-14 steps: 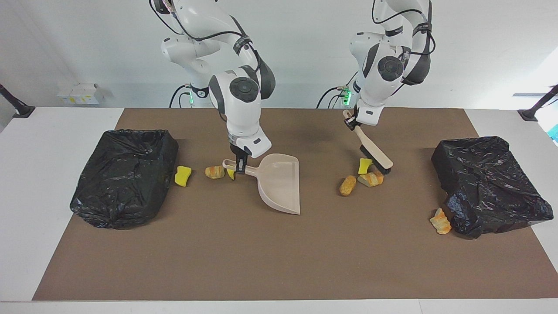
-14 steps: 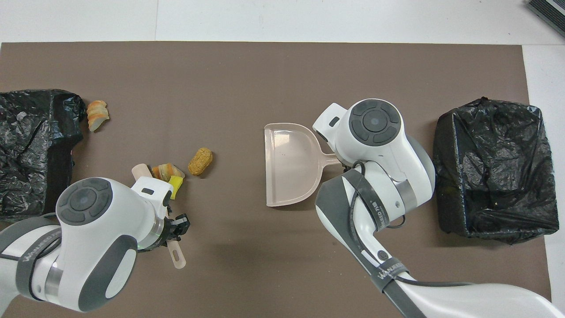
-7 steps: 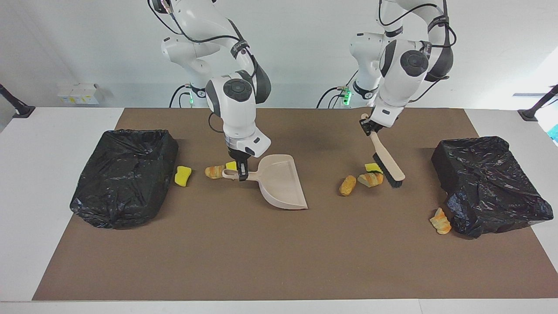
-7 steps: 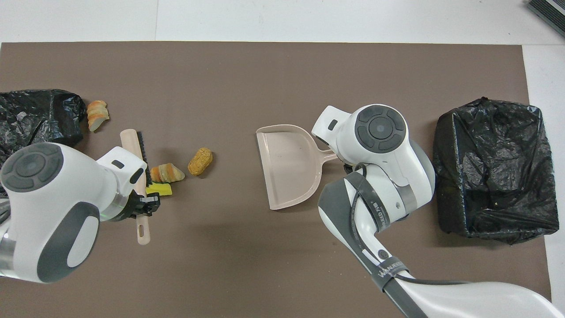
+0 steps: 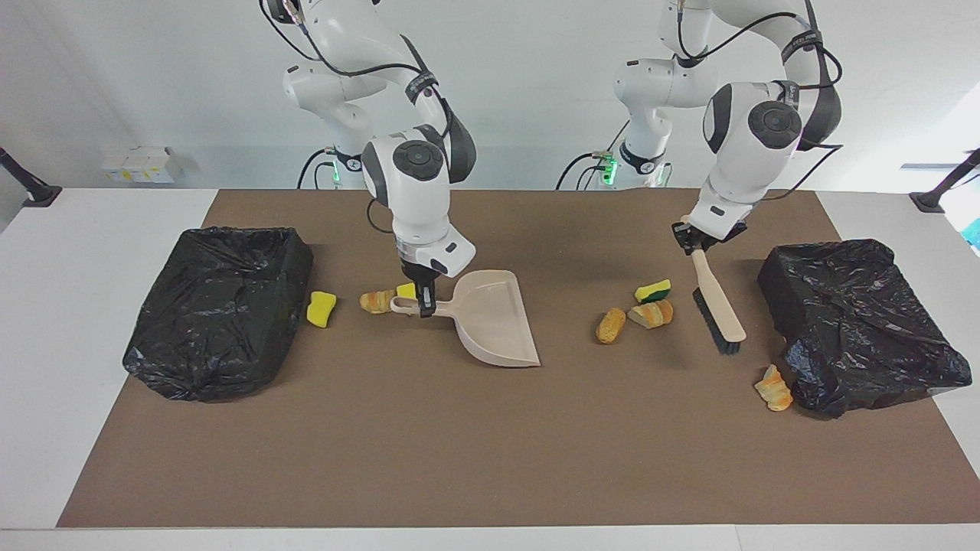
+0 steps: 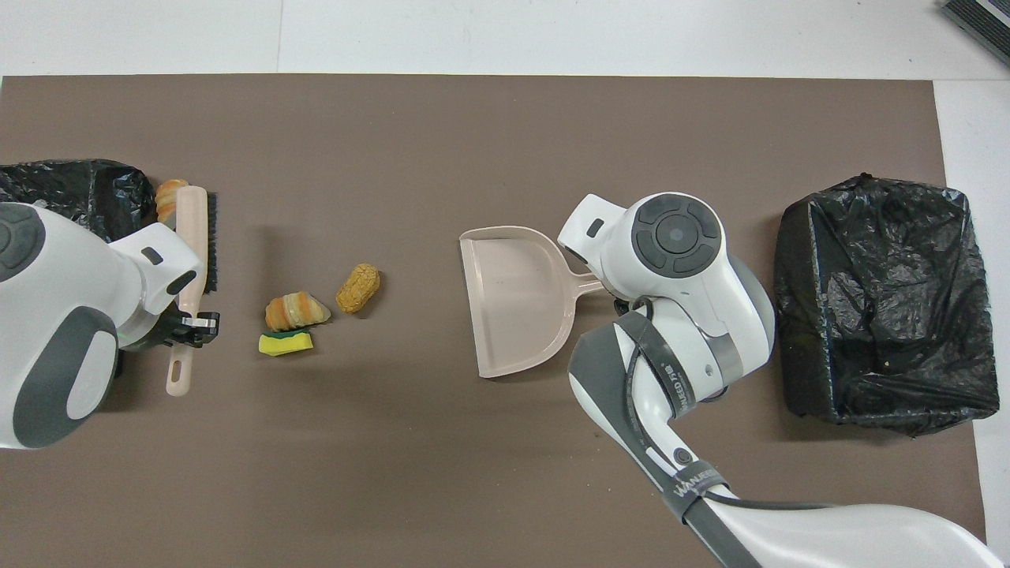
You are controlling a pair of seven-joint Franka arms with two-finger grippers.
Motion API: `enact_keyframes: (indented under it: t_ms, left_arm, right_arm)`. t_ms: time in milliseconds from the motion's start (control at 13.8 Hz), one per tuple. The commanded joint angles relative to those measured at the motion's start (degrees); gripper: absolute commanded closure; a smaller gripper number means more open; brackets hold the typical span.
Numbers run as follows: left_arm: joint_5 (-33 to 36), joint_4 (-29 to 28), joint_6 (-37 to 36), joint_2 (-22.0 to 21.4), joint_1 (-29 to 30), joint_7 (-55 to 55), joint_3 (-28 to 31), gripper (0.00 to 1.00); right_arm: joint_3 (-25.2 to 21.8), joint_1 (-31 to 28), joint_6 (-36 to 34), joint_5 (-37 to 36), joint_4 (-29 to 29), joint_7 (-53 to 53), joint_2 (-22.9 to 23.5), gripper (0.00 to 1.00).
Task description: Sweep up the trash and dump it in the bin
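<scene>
Since the earlier frame we see the left gripper (image 5: pixel 695 242) carry its clamped brush (image 5: pixel 718 310) leftward off the trash (image 5: pixel 653 313); right gripper (image 5: pixel 426 303) grips the dustpan (image 5: pixel 494 320), center.

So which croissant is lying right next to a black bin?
The croissant by the bin at the left arm's end. It lies alone against the bag; the other pastries sit out on the mat.

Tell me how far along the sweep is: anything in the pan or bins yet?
Nothing looks collected: the dustpan is empty, and no trash shows in either bin. In hand: the right tool grips the dustpan's handle; the left tool holds the brush beside the three-piece cluster. Left: that cluster, the pastry against the bin, and three pieces around the dustpan handle.
</scene>
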Motion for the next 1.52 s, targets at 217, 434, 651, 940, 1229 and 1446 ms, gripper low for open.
enact_keyframes:
  t_ms: [217, 434, 651, 940, 1229, 1446]
  left_arm:
    - [10.28, 7.14, 3.1, 8.97, 4.6, 5.6, -0.56, 1.0]
    - [11.62, 8.21, 5.12, 12.14, 6.71, 5.51, -0.47, 1.0]
    - [14.09, 10.57, 6.27, 15.91, 7.59, 5.51, -0.47, 1.0]
    - [15.76, 10.06, 8.28, 16.37, 7.77, 5.51, -0.47, 1.0]
    - [16.02, 9.18, 10.48, 16.98, 8.82, 5.68, -0.56, 1.0]
    - [15.85, 8.13, 10.13, 16.81, 8.82, 6.65, -0.56, 1.0]
  right_arm:
    - [0.51, 0.24, 0.66, 1.18, -5.16, 5.41, -3.19, 1.0]
    - [0.51, 0.25, 0.66, 1.18, -5.42, 5.42, -3.36, 1.0]
    - [0.51, 0.33, 0.66, 1.18, -5.51, 5.42, -3.36, 1.0]
    - [0.51, 0.42, 0.66, 1.18, -5.51, 5.42, -3.36, 1.0]
    - [0.51, 0.33, 0.66, 1.18, -5.51, 5.42, -3.36, 1.0]
    - [0.51, 0.33, 0.66, 1.18, -5.51, 5.42, -3.36, 1.0]
